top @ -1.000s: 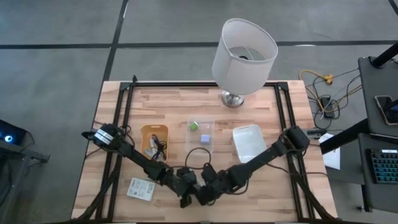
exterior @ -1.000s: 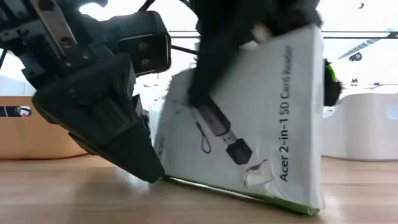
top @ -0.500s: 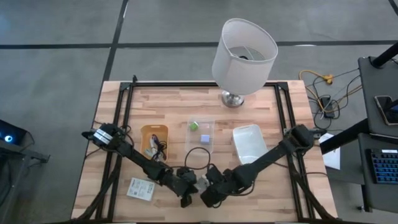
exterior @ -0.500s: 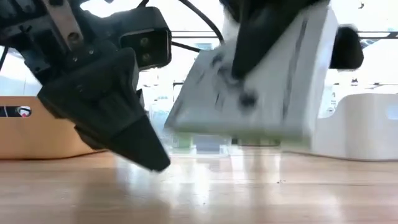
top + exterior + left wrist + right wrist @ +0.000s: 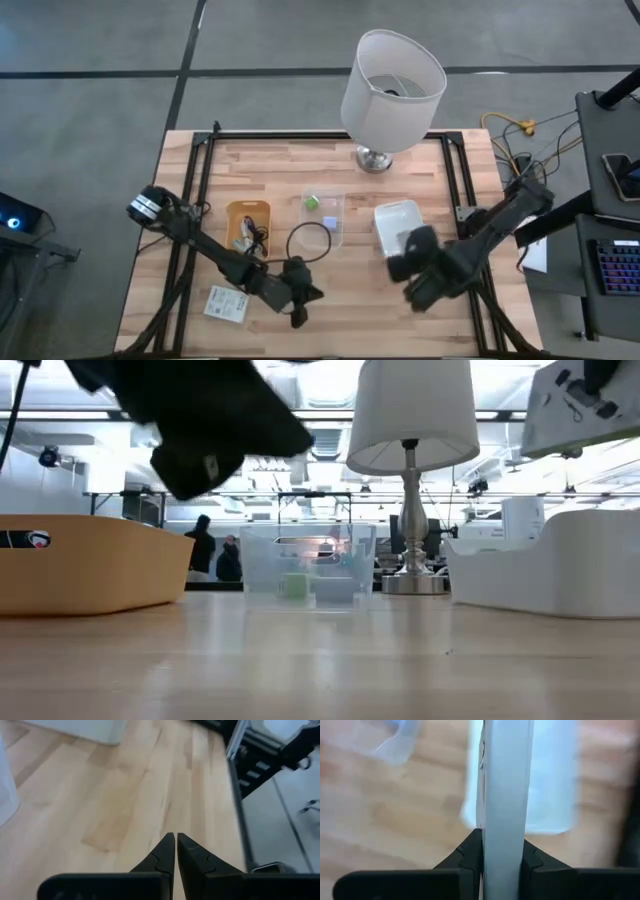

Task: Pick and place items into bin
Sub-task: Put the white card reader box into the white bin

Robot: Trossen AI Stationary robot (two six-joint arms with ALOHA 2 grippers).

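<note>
At the near edge of the wooden surface [image 5: 400,310] the left gripper [image 5: 308,296] is raised with its two fingers [image 5: 167,851] pressed together and nothing between them. Just beside its arm, near the front left corner, a flat white packet [image 5: 226,303] with green print lies on the wood. The right gripper [image 5: 403,250] is lifted up over the right side, and its fingers [image 5: 470,847] are clamped on the edge of a second white packet [image 5: 504,795], which stands on its thin side between them. This packet hangs over the near end of the white bin [image 5: 399,222], close to its rim. A bit farther back, in the middle, a loop of the left arm's black cable [image 5: 309,241] arches in the air in front of a clear plastic box [image 5: 325,213] with a small green cube [image 5: 312,202] and a grey-blue cube [image 5: 330,222] in it. To the left of that is an orange tray [image 5: 247,221] with a bundle of thin cables [image 5: 249,238] in it. At the far edge stands the big white lamp [image 5: 391,90], well apart from both arms. Nothing lies between the held packet and the white bin.
</note>
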